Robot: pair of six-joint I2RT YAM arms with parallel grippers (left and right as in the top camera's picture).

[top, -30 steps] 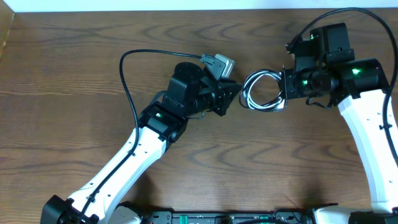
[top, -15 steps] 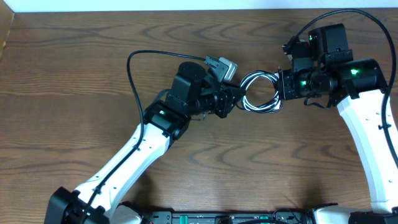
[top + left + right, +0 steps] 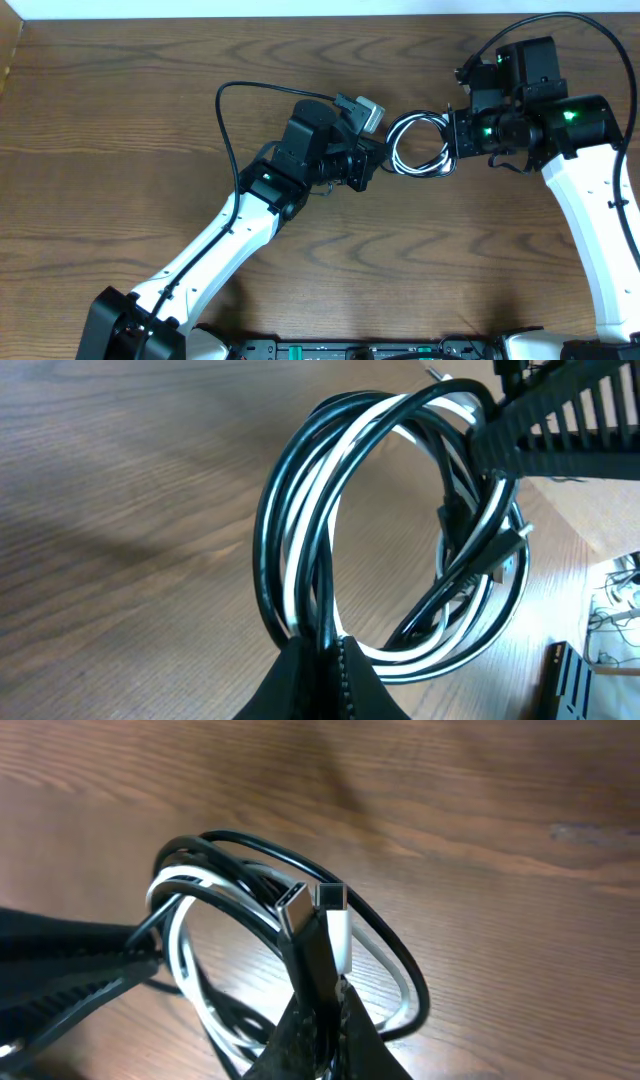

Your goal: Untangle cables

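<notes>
The cables [image 3: 418, 146] are a small coil of thin black and white cords, held between my two grippers above the table's upper middle. My left gripper [image 3: 378, 158] is shut on the coil's left side; in the left wrist view the black and white loops [image 3: 330, 550] rise from its closed jaws [image 3: 325, 660]. My right gripper [image 3: 452, 140] is shut on the coil's right side. In the right wrist view its jaws [image 3: 325, 1010] pinch the cords just below two plug ends, one black and one white [image 3: 335, 915].
The wooden table [image 3: 120, 120] spreads under both arms. A thicker black robot cable [image 3: 225, 110] loops from the left arm over the table. A light strip runs along the table's far edge [image 3: 300, 8].
My left gripper has moved slightly down to the coil and closed on its left side. The right gripper has stayed about in place, still holding the coil.
</notes>
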